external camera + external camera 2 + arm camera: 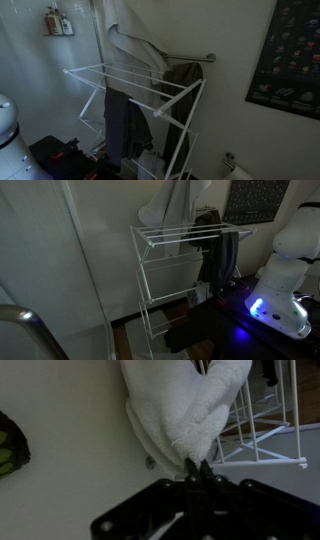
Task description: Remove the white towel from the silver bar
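At the bottom of the wrist view, the black two-fingered robot gripper (197, 472) is seen with its fingers pressed together, and the lowest corner of the large, plain white cloth towel (185, 405) is pinched between them. The towel is hung in thick folds from the top of this frame, close to the pale wall. Behind it, at the right edge, the white metal rods of the folding drying rack (262, 448) are visible. In an exterior view the towel is found bunched in the upper middle of the frame, above the rack, at the left end of the thin, shiny silver metal bar (185, 57), which is fixed to the wall and runs to the right. It cannot be told whether the cloth rests on the bar. A dark olive-grey towel (184, 85) is hung under the bar at the right, and a dark grey garment (125, 120) is draped on the rack lower down. Farther away, a dark framed poster (295, 50) is placed on the wall at the upper right.
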`<state>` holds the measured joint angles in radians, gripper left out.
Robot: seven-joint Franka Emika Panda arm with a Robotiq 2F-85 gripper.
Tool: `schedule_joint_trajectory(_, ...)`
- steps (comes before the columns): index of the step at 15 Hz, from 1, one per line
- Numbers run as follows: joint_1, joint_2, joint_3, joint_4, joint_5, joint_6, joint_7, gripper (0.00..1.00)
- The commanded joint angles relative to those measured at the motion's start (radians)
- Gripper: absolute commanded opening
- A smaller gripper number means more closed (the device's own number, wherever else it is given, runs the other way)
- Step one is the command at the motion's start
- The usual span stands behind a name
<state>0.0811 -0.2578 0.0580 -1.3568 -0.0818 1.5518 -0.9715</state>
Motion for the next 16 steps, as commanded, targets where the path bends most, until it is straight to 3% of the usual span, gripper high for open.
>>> schedule_joint_trajectory(1, 0.019, -0.028, 0.054, 0.05, -0.045, -0.083, 0.022, 0.02)
schedule_joint_trajectory(7, 0.088, 0.013, 0.09, 0.034, -0.032, -0.287, -0.006, 0.02)
schedule_joint_trajectory(11, 0.136, 0.032, 0.148, -0.093, -0.033, -0.324, -0.004, 0.02)
schedule_joint_trajectory(16, 0.213, 0.04, 0.19, -0.282, 0.072, -0.307, -0.035, 0.02)
